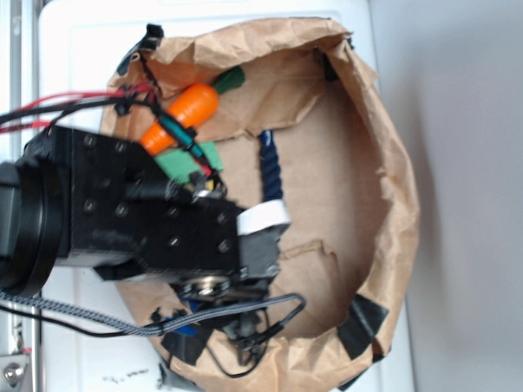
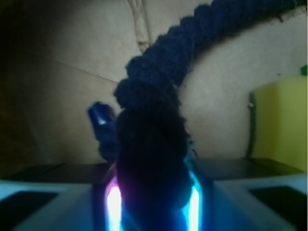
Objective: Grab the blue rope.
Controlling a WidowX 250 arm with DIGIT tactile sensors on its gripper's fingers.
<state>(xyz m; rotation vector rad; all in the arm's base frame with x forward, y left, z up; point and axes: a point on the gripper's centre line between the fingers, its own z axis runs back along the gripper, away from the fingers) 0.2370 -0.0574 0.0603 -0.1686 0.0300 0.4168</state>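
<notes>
Crumpled brown paper nest [image 1: 384, 155] on a white tabletop [image 1: 73, 49]; thick navy twisted rope [image 2: 159, 91] curves away from the black gripper [image 1: 265, 245], bending to the right in the wrist view; near end sits pinched between the closed jaws, looks held.

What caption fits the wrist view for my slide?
Wrist view: gripper closed on one end of the blue rope, which trails away across the brown paper.
</notes>
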